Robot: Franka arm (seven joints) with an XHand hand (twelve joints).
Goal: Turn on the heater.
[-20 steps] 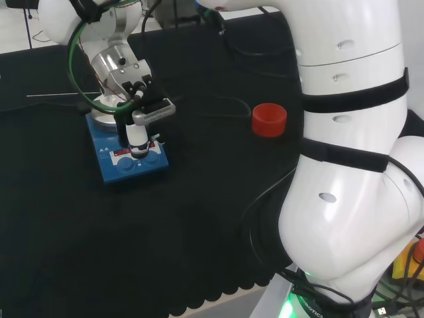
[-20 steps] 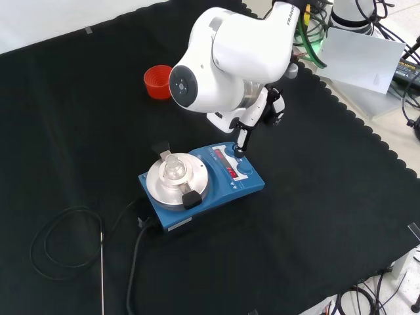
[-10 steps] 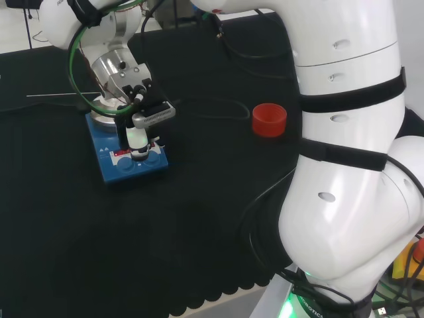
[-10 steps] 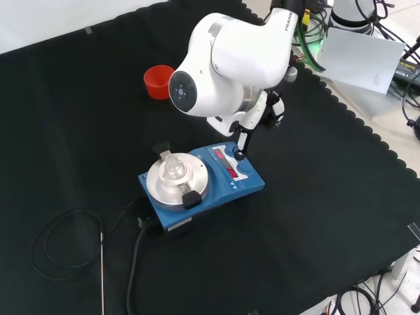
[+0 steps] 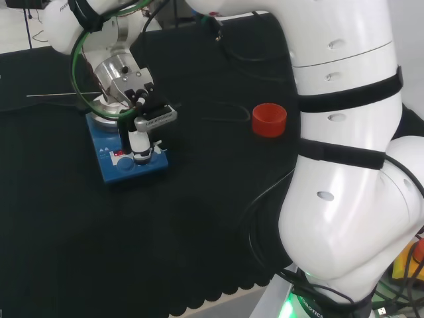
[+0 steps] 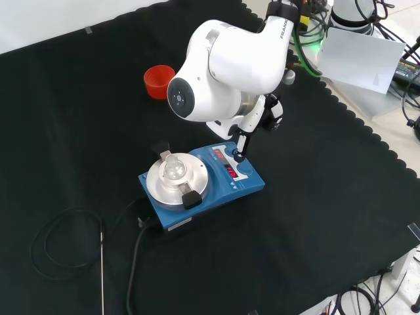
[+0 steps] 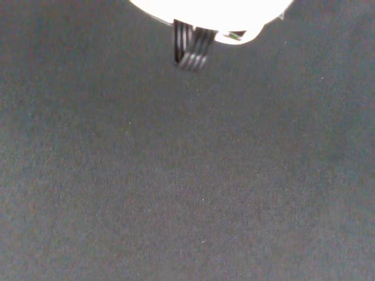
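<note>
The blue heater [image 5: 109, 167] [image 6: 220, 190] stands on the black cloth, with a round silver plate [image 6: 161, 189] and a small clear glass piece [image 6: 172, 167] on top. Its front panel with red display and knobs [image 6: 237, 172] faces the arm. The hand [image 5: 137, 138] [image 6: 241, 143] hangs over that panel, one straight finger pointing down with its tip at a knob; the head view does not show for sure whether it touches. In the wrist view a blurred white part of the hand [image 7: 205, 12] sits above plain black cloth.
A red cup [image 5: 269, 119] [image 6: 158, 81] stands apart from the heater on the cloth. A black cable [image 6: 65, 239] loops from the heater's back, and a thin metal probe rod [image 6: 102, 269] lies beside it. White arm links [image 6: 223, 62] loom above the heater.
The hand has edged slightly lower over the heater's panel, and the wrist link above it has turned a little. The heater and cup stay put.
</note>
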